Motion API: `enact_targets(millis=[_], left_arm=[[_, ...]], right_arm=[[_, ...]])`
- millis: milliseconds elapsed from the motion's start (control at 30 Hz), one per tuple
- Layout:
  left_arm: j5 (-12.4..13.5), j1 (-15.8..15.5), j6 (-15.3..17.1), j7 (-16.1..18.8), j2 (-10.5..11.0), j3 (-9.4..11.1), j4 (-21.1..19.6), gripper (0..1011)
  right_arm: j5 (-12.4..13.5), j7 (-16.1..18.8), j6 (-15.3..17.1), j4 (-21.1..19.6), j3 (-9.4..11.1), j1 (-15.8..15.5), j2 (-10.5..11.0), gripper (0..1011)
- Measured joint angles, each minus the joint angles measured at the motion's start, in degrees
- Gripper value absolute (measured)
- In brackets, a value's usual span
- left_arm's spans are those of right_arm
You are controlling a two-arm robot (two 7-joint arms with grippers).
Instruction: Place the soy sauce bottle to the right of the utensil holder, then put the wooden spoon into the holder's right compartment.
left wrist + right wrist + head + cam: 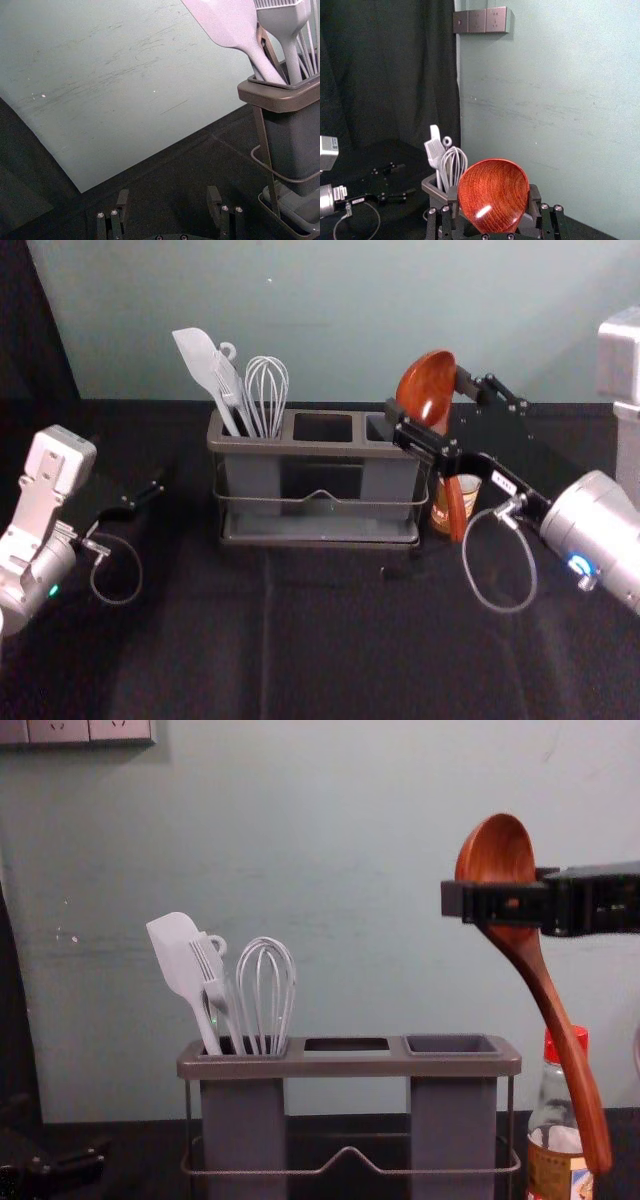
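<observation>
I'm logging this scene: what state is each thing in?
Wooden spoon: raised, bowl end up, tilted.
Right tool: closed on the spoon.
Left tool: open.
Soy sauce bottle: upright, capped.
Utensil holder: upright, spoon not yet in.
Spatula: standing in left compartment.
Whisk: wires up, same compartment.

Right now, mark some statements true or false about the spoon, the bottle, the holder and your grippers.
1. The right gripper holds the wooden spoon bowl up. True.
2. The whisk stands in the left compartment of the utensil holder. True.
3. The soy sauce bottle is left of the holder. False: the soy sauce bottle stands to its right.
4. The spoon's handle is inside the right compartment. False: it hangs outside the holder.
5. The left gripper grips the whisk. False: the left gripper is open and empty.
</observation>
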Motion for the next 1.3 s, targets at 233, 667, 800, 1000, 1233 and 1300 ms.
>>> enact_targets(millis=[233,667,800,1000,1233,1300], left_arm=[[0.0,0.0,0.0,0.0,0.0,0.0,0.0,1000],[0.0,0.0,0.0,0.0,0.0,0.0,0.0,1000],[0.0,0.0,0.0,0.0,0.0,0.0,0.0,1000],[0.0,0.0,0.0,0.0,0.0,0.0,0.0,1000],[0.0,0.0,0.0,0.0,0.0,0.0,0.0,1000],[0.0,0.0,0.0,0.0,0.0,0.0,0.0,1000]], right_arm=[[1.0,0.4,2.1,1.4,-1.0,5.9,1.1,834],[2.0,1.2,2.0,10.4,-4.7,19.0,0.4,834],[2.6,1.1,-0.1,14.5,-5.6,22.2,-0.7,834],[3.3,-0.1,-3.7,18.6,-6.2,23.9,-2.2,834],[4.6,-2.8,-9.8,22.4,-6.3,23.1,-4.3,835],[5.0,-3.4,-10.7,23.1,-6.4,22.6,-4.6,834]])
